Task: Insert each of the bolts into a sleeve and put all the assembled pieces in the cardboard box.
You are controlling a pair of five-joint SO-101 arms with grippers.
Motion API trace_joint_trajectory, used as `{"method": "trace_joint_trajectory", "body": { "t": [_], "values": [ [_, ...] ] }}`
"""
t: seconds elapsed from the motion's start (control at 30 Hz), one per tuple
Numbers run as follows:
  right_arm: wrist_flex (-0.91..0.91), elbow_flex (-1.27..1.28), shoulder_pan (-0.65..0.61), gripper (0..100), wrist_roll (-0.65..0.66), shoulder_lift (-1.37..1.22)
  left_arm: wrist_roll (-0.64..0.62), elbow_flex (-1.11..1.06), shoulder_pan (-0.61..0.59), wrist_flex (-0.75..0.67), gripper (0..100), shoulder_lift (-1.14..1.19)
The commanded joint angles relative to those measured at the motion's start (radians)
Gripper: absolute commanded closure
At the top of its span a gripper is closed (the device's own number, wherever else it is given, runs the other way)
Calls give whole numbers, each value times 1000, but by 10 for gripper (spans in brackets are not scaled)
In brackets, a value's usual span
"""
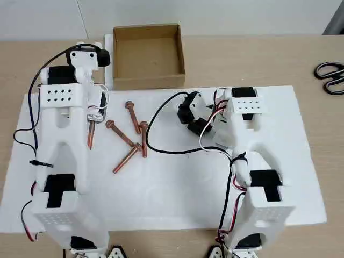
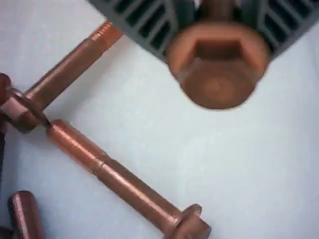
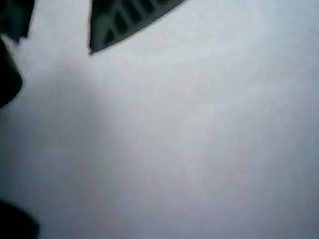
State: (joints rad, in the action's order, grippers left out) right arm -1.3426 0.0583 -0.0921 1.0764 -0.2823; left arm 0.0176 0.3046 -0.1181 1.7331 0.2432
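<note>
Bolt (image 2: 218, 69) hangs clamped in my left claw (image 1: 93, 124), shank free presumably for a sleeve, loose bolts (image 1: 119, 133) just beside it; whether my right claw (image 1: 194, 115) is open I cannot tell.

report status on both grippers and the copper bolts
Left gripper shut on a copper hex-head bolt. Right gripper over the white foam sheet. Other copper pieces loose on the foam; brown cardboard box empty, nothing blocking it.
</note>
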Motion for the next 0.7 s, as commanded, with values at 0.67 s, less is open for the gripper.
{"method": "trace_joint_trajectory", "body": {
  "t": [0.67],
  "values": [
    [97, -69, 41, 915, 20, -33, 0, 2, 5, 12, 994, -60]
  ]
}}
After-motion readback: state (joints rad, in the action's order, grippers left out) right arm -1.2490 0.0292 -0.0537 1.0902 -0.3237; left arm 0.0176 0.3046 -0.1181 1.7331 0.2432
